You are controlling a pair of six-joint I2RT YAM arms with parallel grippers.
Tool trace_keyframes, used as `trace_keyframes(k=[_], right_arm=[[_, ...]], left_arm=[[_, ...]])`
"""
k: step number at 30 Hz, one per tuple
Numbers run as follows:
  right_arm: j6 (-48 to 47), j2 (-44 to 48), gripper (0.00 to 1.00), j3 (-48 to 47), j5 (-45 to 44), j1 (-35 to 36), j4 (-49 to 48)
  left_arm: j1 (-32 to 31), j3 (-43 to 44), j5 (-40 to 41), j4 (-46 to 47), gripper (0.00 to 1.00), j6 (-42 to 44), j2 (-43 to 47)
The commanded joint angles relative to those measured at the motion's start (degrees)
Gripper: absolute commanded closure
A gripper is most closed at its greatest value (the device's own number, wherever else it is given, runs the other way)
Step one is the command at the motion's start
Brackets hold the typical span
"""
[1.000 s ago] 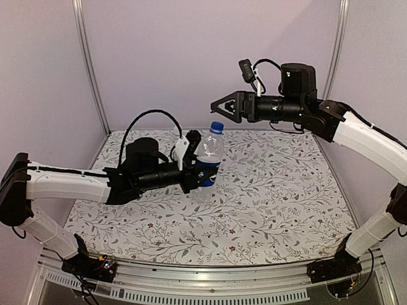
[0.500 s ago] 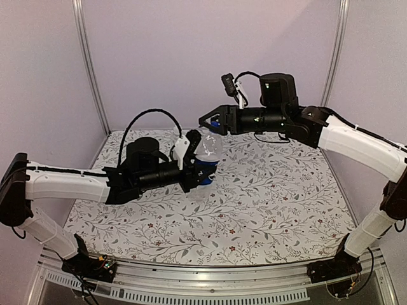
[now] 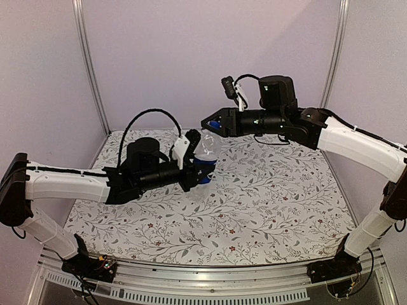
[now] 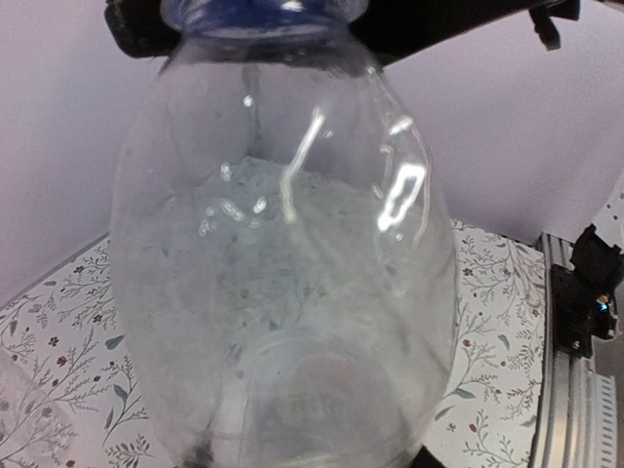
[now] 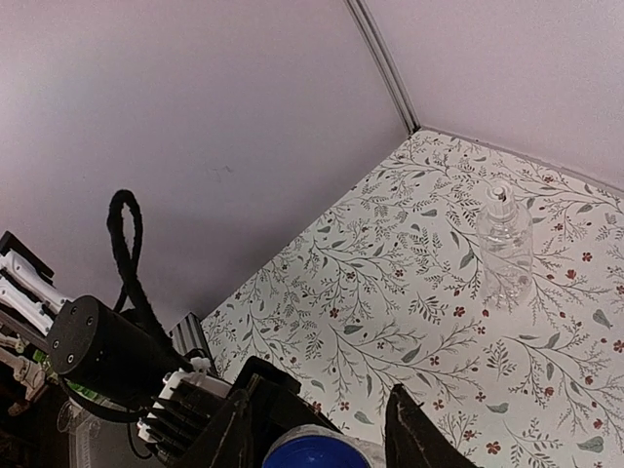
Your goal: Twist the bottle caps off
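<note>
The Pepsi bottle [image 3: 205, 151] is held above the table, its lower part with the blue label in my left gripper [image 3: 197, 168], which is shut on it. In the left wrist view the clear bottle body [image 4: 283, 273] fills the frame and hides my fingers. The blue cap [image 5: 317, 454] sits between the fingers of my right gripper [image 5: 322, 392], which closes on it from the right, [image 3: 210, 124] in the top view. A plain unlabelled bottle [image 5: 505, 252] with a whitish cap [image 5: 499, 194] stands upright on the table, seen only in the right wrist view.
The floral table cover [image 3: 267, 203] spreads under both arms. Lilac walls with metal corner posts [image 3: 89, 63] close the back and sides. A metal rail [image 3: 210, 279] runs along the near edge. The left arm's black cable loop [image 3: 149, 117] arches above its wrist.
My right gripper came leftward and down from above the bottle onto the blue cap, and its fingers narrowed around it. The left arm kept the bottle nearly still.
</note>
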State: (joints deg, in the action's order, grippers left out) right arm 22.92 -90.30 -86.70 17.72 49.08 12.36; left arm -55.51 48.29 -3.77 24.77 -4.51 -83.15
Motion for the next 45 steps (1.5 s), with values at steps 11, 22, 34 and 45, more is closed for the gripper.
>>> trace_keyframes(k=[11, 22, 34, 45], right_arm=[[-0.88, 2.67, 0.55, 0.74, -1.73, 0.15, -0.92], [-1.6, 3.84, 0.57, 0.87, -2.89, 0.18, -0.51], [-1.63, 2.56, 0.58, 1.35, -2.63, 0.15, -0.36], [-1.74, 2.5, 0.65, 1.44, -2.36, 0.14, -0.32]], left_arm=[[-0.74, 1.8, 1.31, -0.56, 0.66, 0.56, 0.8], [-0.88, 1.89, 1.57, -0.69, 0.66, 0.73, 0.71], [-0.92, 1.8, 1.98, -0.78, 0.66, 0.82, 1.04], [-1.04, 1.8, 2.26, -0.82, 0.66, 0.87, 1.06]])
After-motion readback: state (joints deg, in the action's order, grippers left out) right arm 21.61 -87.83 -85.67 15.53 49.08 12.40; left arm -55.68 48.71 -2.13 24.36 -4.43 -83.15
